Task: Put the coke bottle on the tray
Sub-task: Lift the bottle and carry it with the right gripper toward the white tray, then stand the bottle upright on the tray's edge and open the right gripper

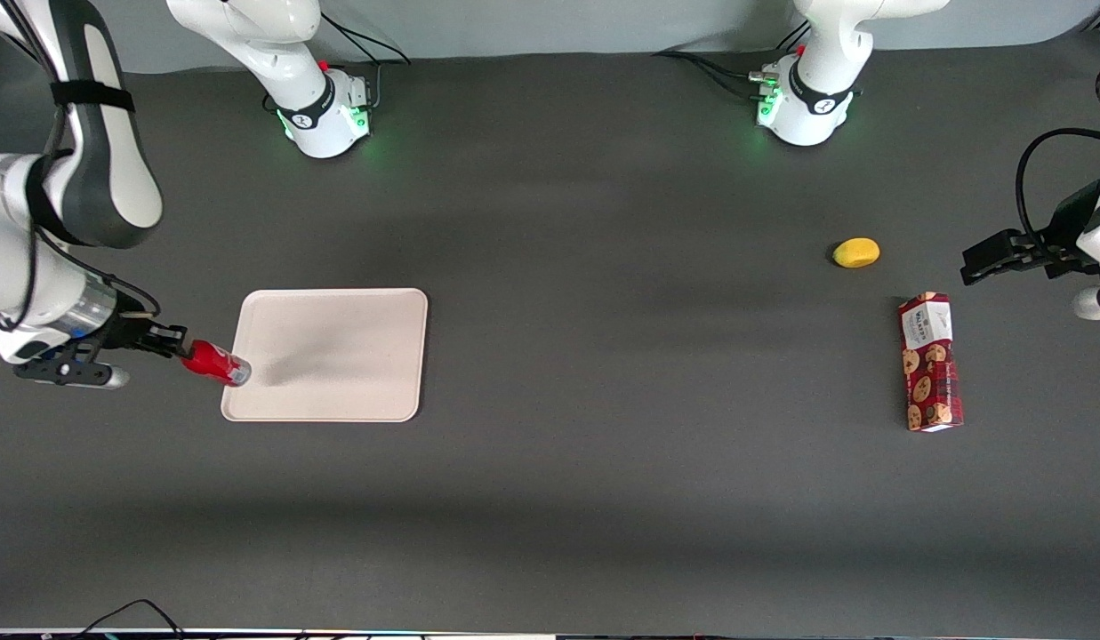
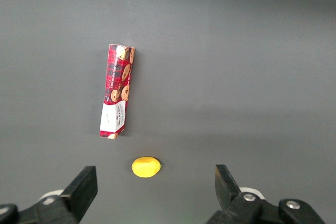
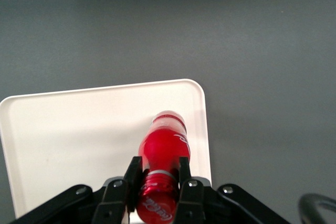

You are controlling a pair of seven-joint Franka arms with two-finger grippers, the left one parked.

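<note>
The small red coke bottle (image 1: 214, 363) is held upright in my right gripper (image 1: 178, 348), cap end between the fingers and silvery base pointing at the tray. The gripper is shut on its neck, just off the edge of the cream-beige tray (image 1: 336, 356) that faces the working arm's end of the table. The bottle's base hangs over that tray edge. In the right wrist view the bottle (image 3: 164, 148) sits between the black fingers of the gripper (image 3: 157, 174), with the tray (image 3: 79, 135) beneath it.
A yellow lemon-like object (image 1: 856, 252) and a red cookie box (image 1: 929, 361) lie toward the parked arm's end of the table. Both show in the left wrist view, the box (image 2: 117, 91) and the yellow object (image 2: 146, 167).
</note>
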